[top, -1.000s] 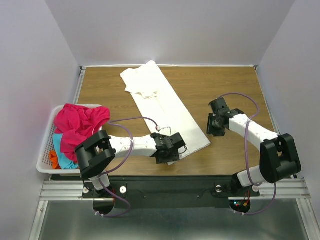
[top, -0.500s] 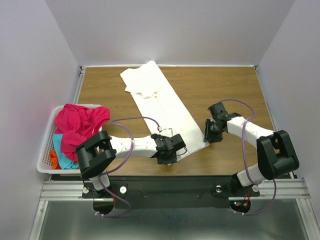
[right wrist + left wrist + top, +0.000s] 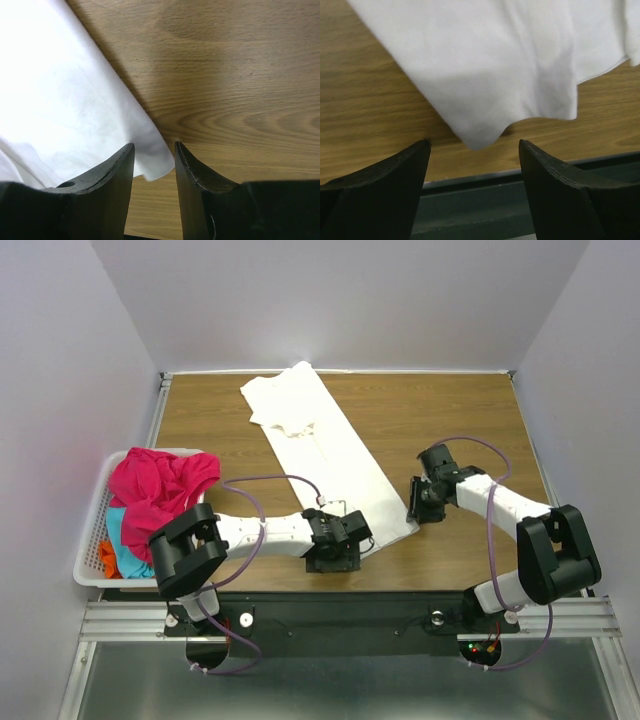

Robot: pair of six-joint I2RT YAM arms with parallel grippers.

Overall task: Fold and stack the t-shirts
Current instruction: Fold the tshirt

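Observation:
The white t-shirt [image 3: 330, 455] lies as a long folded strip running from the far middle of the table [image 3: 460, 430] to the near middle. My left gripper [image 3: 338, 552] is open at the shirt's near left corner. In the left wrist view the cloth corner [image 3: 477, 137] hangs just in front of the gap between the fingers [image 3: 395, 175], by the table's front edge. My right gripper [image 3: 415, 508] is at the near right corner. In the right wrist view its jaws stand narrowly apart around that corner [image 3: 155, 160], not pinching it. Magenta [image 3: 155, 485], cyan [image 3: 120, 535] and orange [image 3: 106, 560] shirts lie in the basket.
A white lattice basket [image 3: 88, 540] sits at the table's left edge, piled with shirts. The black front rail [image 3: 520, 190] runs just below the left gripper. Bare wood lies to the right of the white shirt.
My right gripper has moved left and nearer, up to the shirt's near right corner. My left gripper has stayed at the shirt's near left corner.

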